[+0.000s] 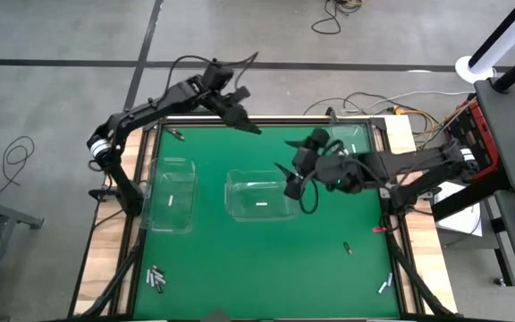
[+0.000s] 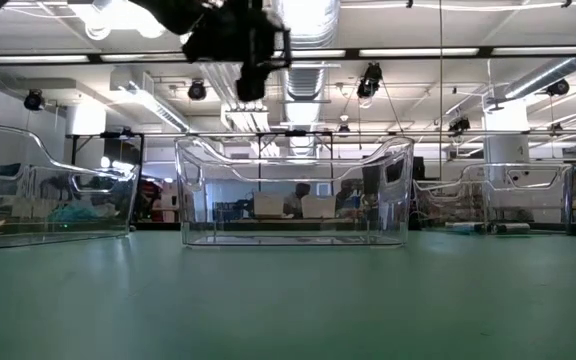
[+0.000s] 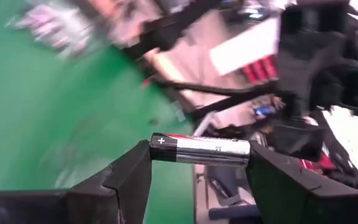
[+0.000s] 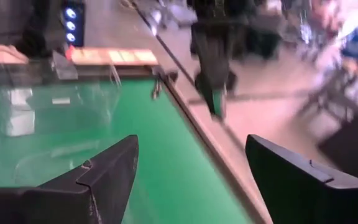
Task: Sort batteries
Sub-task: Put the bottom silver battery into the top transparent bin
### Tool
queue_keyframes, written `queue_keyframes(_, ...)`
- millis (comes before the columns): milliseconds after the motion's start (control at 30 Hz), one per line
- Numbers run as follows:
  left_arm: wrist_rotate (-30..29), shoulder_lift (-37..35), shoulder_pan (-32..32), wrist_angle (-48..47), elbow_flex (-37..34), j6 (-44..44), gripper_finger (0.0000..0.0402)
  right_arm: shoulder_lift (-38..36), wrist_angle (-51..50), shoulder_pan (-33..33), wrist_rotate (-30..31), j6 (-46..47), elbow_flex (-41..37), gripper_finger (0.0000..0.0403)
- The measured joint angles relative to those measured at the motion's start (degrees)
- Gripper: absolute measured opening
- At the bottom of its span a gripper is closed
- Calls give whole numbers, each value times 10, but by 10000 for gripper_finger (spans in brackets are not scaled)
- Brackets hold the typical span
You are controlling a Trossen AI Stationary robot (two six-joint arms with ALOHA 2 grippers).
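High view
Claws: left claw hovered at the surface's eleven o'clock; right claw hung by the middle bin, toward its three o'clock.
Batteries: none lay in the middle bin; a cluster sat at seven o'clock.

Low view
Bins: clear, thin-walled plastic tubs on smooth green matting.

Left wrist view
Grip: fingers clamped endwise on a glossy cylindrical battery.
Advice: probably carry it level and release low inside the matching bin.

Right wrist view
Grip: right fingers stood apart, empty.
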Motion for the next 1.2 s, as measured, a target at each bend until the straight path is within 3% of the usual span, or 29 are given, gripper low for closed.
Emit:
queue_keyframes(200, 9, 7, -52, 218, 0, -123, 217, 0, 8, -35, -15, -107, 34, 269)
queue_keyframes(367, 9, 14, -78, 313, 0, -178, 217, 0, 7, -44, -17, -143, 39, 247)
queue_keyframes(633, -8, 14, -93, 338, 0, -180, 217, 0, 26, -51, -17, -144, 39, 195)
queue_keyframes(1200, -18, 15, -94, 362, -1, -201, 222, 0, 46, -52, -13, -166, 38, 41)
